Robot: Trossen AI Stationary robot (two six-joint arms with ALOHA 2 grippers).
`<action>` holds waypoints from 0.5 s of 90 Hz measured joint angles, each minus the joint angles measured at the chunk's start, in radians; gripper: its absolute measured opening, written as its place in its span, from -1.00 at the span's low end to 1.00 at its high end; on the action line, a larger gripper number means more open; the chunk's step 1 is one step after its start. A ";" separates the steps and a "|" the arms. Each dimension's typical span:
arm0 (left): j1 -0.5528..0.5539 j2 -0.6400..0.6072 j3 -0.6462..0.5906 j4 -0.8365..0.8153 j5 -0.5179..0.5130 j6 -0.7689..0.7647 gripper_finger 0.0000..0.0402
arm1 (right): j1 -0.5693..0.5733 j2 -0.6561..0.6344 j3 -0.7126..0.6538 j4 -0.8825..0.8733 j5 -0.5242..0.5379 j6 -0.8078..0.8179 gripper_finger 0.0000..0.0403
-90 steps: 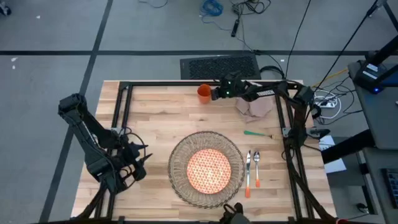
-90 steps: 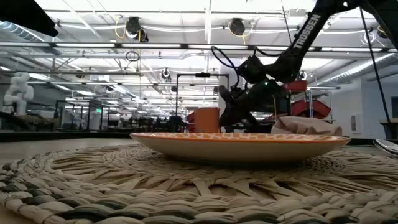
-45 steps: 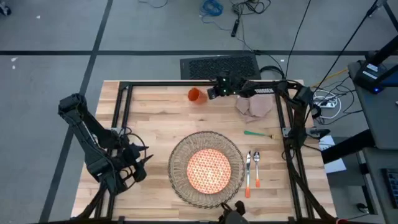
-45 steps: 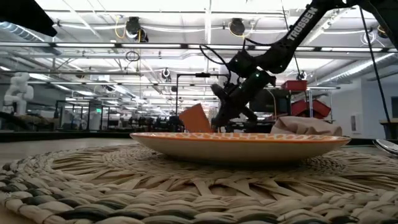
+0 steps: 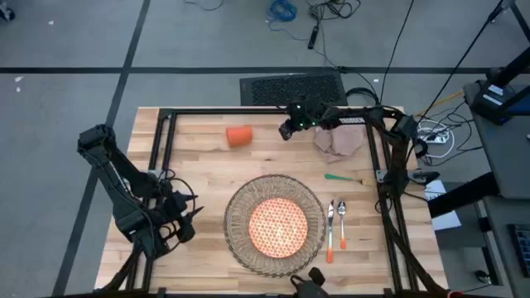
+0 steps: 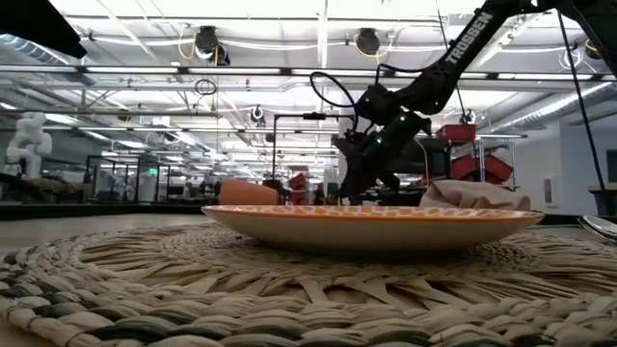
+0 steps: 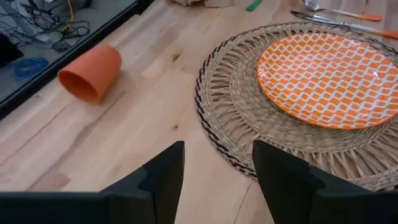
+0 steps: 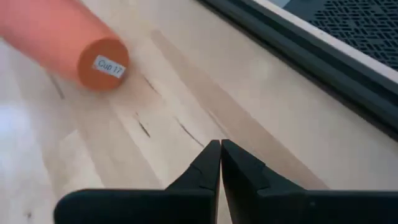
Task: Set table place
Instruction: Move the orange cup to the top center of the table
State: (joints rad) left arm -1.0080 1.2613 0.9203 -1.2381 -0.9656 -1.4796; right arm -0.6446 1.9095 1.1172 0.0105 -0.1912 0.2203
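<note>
- Light-wood table [image 5: 199,165], framed in black metal, carried the whole table place, with grey floor and loose cables around it.
- Orange cup [image 5: 239,136] lay tipped on its side near the far edge of the table, well apart from the placemat [image 5: 240,217]. On its side it cannot serve the setting; it would most likely have to be stood up and brought nearer the plate [image 5: 278,226].
- Right gripper [image 5: 286,130] was low over the bare wood beside the cup, with clear wood between the two. In the right wrist view its fingertips [image 8: 211,155] were pressed together with only a thin seam between them and nothing held; the cup's labelled base [image 8: 103,64] lay ahead of the tips and off to one side, out of contact.
- To take the cup, those fingers would, as a judgement, need to spread first and then approach across its round side, which may roll if nudged.
- Plate sat centred on the woven placemat. Two pieces of orange-handled cutlery [image 5: 335,225] lay side by side just beside the mat, the green-handled piece [image 5: 345,178] lay apart and crooked, and the beige napkin [image 5: 339,142] lay crumpled near the right arm, so these looked unplaced.
- Left gripper [image 5: 184,217] waited near the table's left side; its fingers [image 7: 163,177] stood wide apart and empty, with the mat's rim ahead of them and the cup farther off.
</note>
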 joint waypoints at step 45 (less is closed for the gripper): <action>0.020 0.000 0.000 0.011 -0.027 -0.002 -0.12 | 0.118 0.187 0.390 -0.280 -0.019 0.037 -1.00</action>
State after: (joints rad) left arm -0.9878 1.2613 0.9205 -1.2270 -0.9928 -1.4815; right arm -0.5269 2.0965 1.5075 -0.2696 -0.2104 0.2573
